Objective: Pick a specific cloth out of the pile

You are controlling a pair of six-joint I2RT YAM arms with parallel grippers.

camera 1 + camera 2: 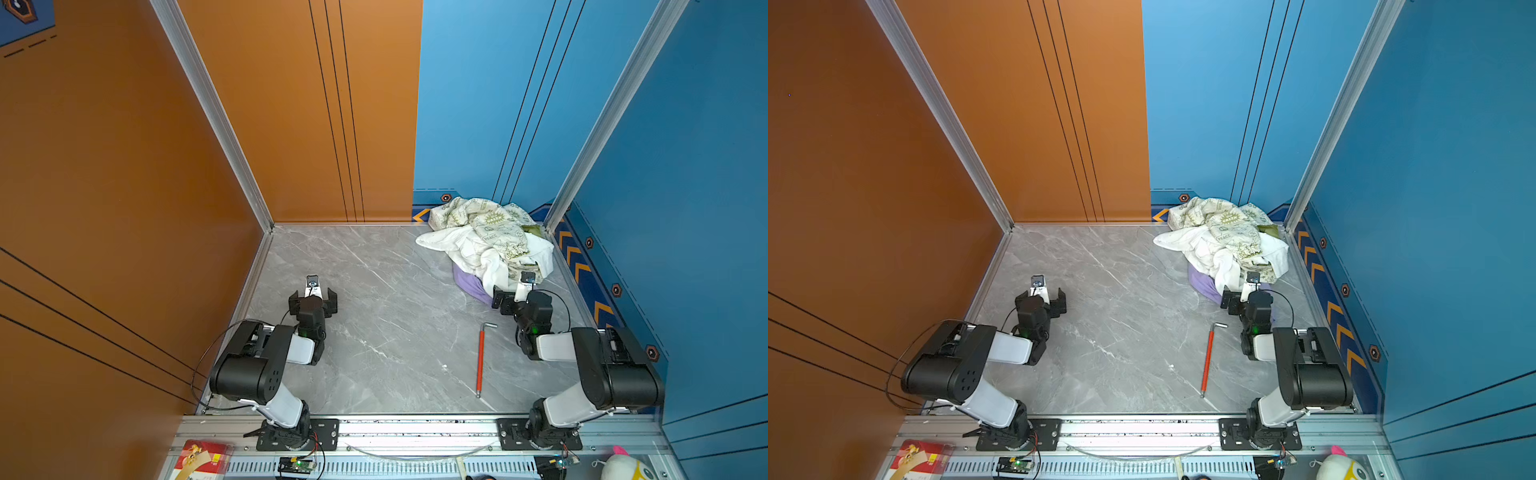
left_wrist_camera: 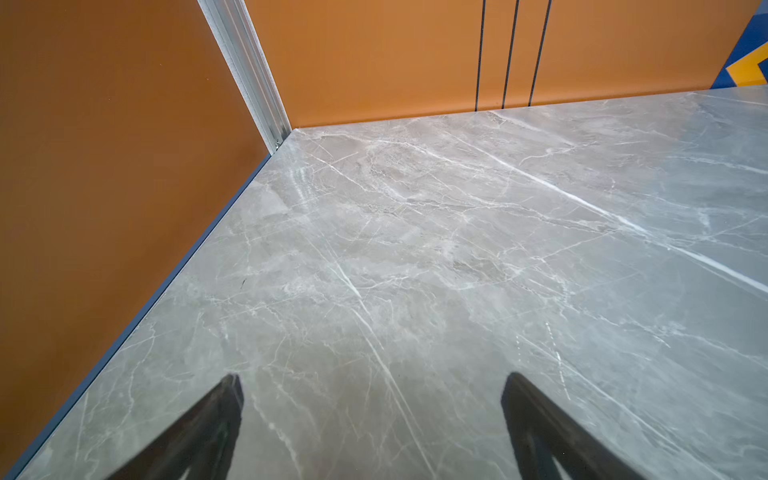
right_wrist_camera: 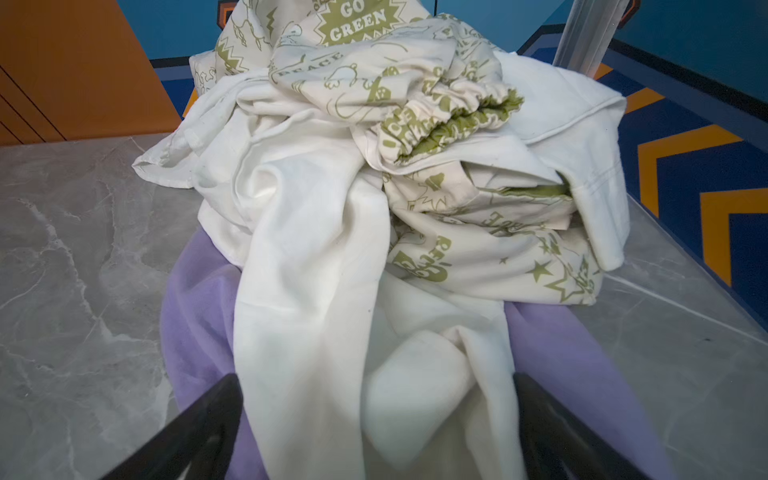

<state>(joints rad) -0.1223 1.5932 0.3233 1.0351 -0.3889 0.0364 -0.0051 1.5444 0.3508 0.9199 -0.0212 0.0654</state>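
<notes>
My right tool [image 3: 374, 378] stands wide at the pile [image 1: 486, 232] in the counter's [image 1: 374, 332] 1 o'clock corner. The lavender cloth [image 3: 195, 324] lies at its base, dead ahead at 12, showing either side of a white cloth [image 3: 307, 249]. The left tool [image 1: 312, 301], wide too, sits well apart at 9, so right is nearer.

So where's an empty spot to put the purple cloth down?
The bare marble between the left arm, the orange wall and the red-handled key. Crowded: the far right corner, where the pile sits on the purple cloth.
</notes>
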